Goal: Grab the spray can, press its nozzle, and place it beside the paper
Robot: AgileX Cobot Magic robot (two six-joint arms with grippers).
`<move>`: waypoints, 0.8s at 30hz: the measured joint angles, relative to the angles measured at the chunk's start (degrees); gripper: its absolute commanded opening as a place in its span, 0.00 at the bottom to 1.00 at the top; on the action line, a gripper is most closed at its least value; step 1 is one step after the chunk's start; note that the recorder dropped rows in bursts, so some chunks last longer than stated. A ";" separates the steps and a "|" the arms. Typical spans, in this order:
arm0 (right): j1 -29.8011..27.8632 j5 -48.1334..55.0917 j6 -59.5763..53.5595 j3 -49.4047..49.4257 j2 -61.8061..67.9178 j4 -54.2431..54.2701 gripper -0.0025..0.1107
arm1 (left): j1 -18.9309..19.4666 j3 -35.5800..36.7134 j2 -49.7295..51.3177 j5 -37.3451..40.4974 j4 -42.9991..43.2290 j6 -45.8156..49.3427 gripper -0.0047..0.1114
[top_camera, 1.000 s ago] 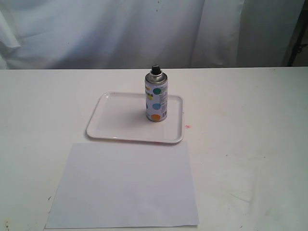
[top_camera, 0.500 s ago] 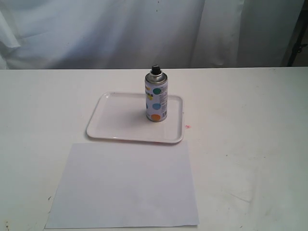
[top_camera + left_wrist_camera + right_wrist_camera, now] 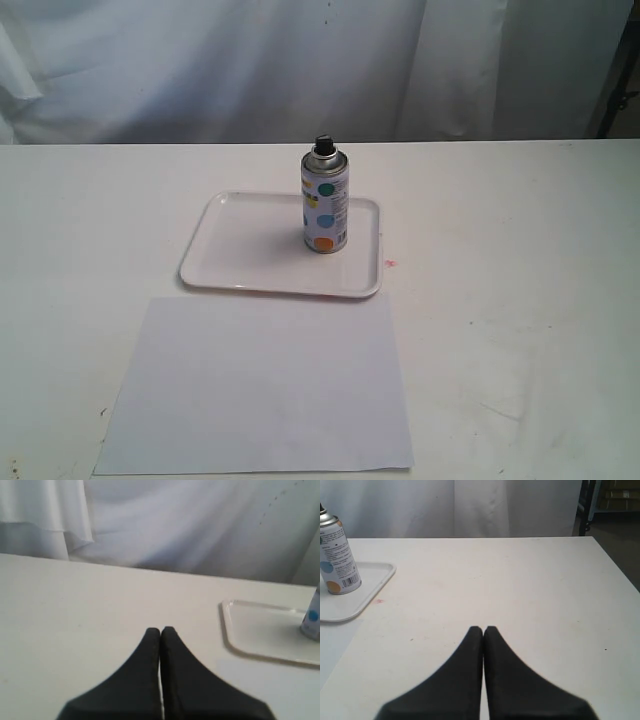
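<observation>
The spray can (image 3: pixel 325 203) stands upright on the right part of a white tray (image 3: pixel 240 250), its black nozzle (image 3: pixel 322 144) on top. It also shows in the right wrist view as the spray can (image 3: pixel 335 555) and, cut off at the edge, in the left wrist view as the spray can (image 3: pixel 312 620). The paper (image 3: pixel 260 385) lies flat in front of the tray. Neither arm appears in the exterior view. My left gripper (image 3: pixel 160 630) is shut and empty above bare table, well short of the tray. My right gripper (image 3: pixel 483 629) is shut and empty, far from the can.
A white cloth backdrop hangs behind the table (image 3: pixel 520 250). A small red mark (image 3: pixel 390 263) lies just right of the tray. In the right wrist view the table's edge (image 3: pixel 615 560) runs near dark furniture legs (image 3: pixel 585 505).
</observation>
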 measured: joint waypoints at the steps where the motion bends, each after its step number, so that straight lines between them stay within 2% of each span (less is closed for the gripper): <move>1: 0.00 0.00 0.00 0.00 0.00 0.00 0.02 | 0.00 0.83 0.00 0.16 0.85 0.00 0.04; 8: 0.00 0.00 0.00 0.00 0.00 0.00 0.02 | 0.00 1.98 0.00 0.25 5.40 0.00 0.04; 24: 0.00 0.00 0.00 0.00 0.00 0.00 0.02 | -1.94 1.98 0.00 0.12 5.81 0.00 0.04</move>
